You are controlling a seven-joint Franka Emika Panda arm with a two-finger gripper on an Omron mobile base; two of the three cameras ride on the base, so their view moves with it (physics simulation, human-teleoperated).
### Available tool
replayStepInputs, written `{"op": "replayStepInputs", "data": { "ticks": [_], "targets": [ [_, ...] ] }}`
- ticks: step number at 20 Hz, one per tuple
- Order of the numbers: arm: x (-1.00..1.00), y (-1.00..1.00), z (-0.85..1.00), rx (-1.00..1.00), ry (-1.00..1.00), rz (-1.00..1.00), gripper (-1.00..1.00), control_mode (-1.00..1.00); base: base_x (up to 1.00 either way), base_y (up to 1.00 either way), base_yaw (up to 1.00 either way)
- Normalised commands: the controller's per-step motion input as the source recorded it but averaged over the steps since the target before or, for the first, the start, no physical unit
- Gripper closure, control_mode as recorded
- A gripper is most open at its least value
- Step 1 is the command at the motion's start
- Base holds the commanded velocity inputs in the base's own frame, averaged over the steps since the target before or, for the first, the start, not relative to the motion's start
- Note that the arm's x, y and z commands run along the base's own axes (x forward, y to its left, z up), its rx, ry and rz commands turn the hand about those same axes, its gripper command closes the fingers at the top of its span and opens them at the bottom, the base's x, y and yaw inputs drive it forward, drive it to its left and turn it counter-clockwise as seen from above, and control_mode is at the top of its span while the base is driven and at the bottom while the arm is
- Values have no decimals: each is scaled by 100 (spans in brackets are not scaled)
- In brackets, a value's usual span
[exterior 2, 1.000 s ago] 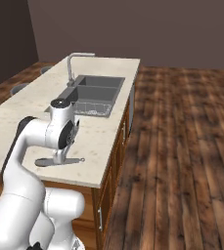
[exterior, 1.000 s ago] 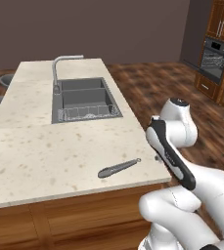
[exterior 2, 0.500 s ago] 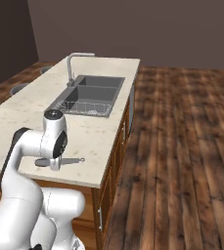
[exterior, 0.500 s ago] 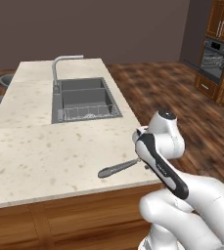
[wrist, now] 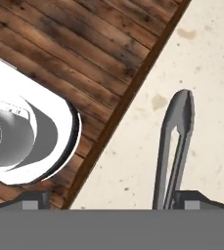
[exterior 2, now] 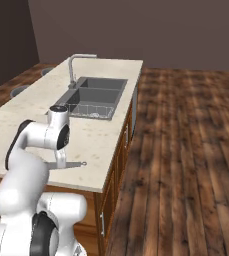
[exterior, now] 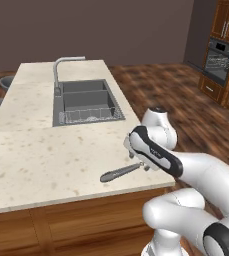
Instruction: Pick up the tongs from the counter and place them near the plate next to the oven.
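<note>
The gripper (wrist: 108, 199) has dropped low over the tongs (exterior: 120, 172) on the counter (exterior: 31, 155), fingers spread wide and empty, so grasping looks next.

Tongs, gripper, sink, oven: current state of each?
tongs: lying flat on the counter near its front edge, not gripped.
gripper: open, low over the thin end of the tongs.
sink: a rack in the near basin, no water running from the faucet.
oven: door shut.
</note>
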Motion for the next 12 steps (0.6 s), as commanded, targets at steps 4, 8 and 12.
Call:
{"op": "replayStepInputs", "data": {
  "ticks": [4,8,12],
  "targets": [
    [1,27,-32,-3,-3,16,-100,-100,0,0,0],
    [0,31,-39,-3,-8,10,-100,-100,0,0,0],
    [0,15,-30,0,-6,5,-100,-100,0,0,0]
  ]
}}
